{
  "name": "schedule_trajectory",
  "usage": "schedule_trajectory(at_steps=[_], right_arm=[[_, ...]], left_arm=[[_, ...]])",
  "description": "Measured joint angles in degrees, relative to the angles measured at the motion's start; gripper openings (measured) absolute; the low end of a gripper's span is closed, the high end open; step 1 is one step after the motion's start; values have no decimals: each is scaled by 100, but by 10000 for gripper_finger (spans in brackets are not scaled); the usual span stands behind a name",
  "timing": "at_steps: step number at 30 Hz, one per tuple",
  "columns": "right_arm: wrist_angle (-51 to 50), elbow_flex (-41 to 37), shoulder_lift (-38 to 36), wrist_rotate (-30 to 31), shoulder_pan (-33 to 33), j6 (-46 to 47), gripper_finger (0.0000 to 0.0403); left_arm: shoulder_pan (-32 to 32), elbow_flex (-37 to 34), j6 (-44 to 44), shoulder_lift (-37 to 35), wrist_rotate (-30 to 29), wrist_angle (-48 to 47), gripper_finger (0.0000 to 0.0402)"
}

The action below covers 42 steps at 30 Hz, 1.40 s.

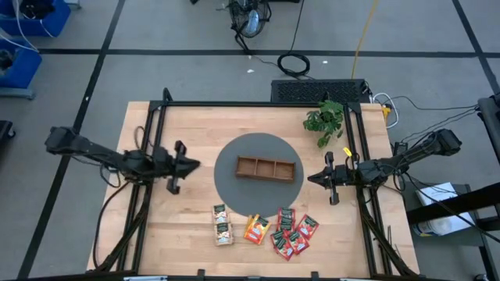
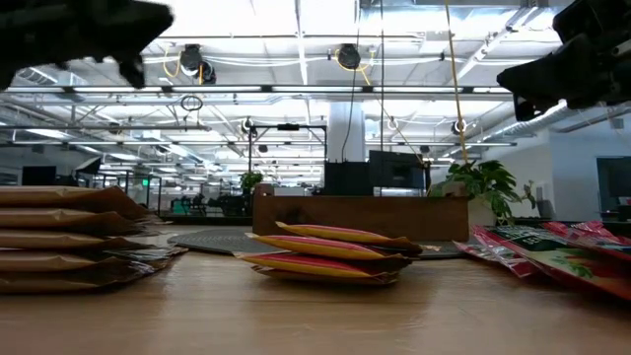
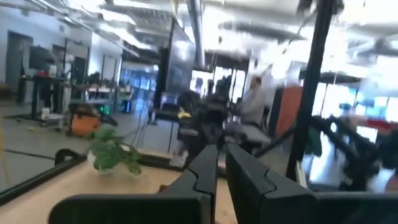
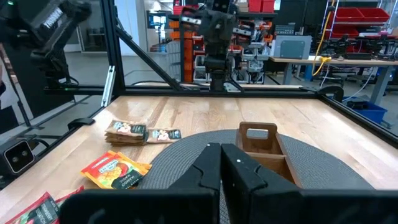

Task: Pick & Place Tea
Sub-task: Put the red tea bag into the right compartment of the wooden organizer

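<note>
3 bare compartments in wooden tray (image 1: pixel 266 168); sachets (image 1: pixel 266 228) outside; both grippers' fingers pressed together.

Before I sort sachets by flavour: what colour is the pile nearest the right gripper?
Red sachets with some green print, clearest in the high view.

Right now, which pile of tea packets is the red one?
The red sachets are the scattered bunch nearest the right gripper. The orange-yellow ones sit in the middle, and the cream stack lies toward the left arm's side.
</note>
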Motion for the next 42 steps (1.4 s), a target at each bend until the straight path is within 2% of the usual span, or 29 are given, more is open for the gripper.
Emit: schedule_trajectory(at_steps=[7, 11, 14, 16, 19, 22, 24, 26, 28, 31, 34, 39, 42], right_arm=[[9, 1, 0, -1, -1, 122, 0], [47, 0, 0, -1, -1, 73, 0], [-118, 0, 0, 0, -1, 149, 0], [-229, 1, 2, 0, -2, 440, 0], [-50, 3, 2, -33, -2, 632, 0], [51, 276, 8, -509, 13, 425, 0], [-263, 562, 133, -915, 123, 270, 0], [-426, 933, 360, -1032, 330, 182, 0], [-654, 1071, 655, -851, 585, 286, 0], [-917, 1035, 1172, -443, 966, 481, 0], [-708, 1091, 1453, -258, 1259, 620, 0], [-531, 1072, 1780, -714, 1556, 903, 0], [-120, 1081, 2121, -739, 1670, 789, 15]], left_arm=[[-1, 2195, 622, 2930, 134, -1343, 35], [-4, 3346, 935, 4178, -382, -1574, 35], [-7, 4026, 870, 4695, -159, -2063, 35], [-54, 4337, 811, 5059, 231, -2098, 35], [-303, 4678, 1065, 5552, 345, -2030, 35], [-579, 5085, 1245, 5845, 509, -2114, 35], [-730, 5426, 1310, 6015, 724, -2194, 35], [-860, 5834, 1417, 6292, 719, -2222, 35], [-905, 6366, 1443, 6711, 638, -2275, 35], [-899, 7209, 1439, 7271, 590, -2961, 35], [-888, 7783, 1214, 7562, 586, -3659, 35], [-909, 7974, 538, 7870, 805, -3754, 35], [-926, 7957, 318, 8073, 1051, -3808, 35]])
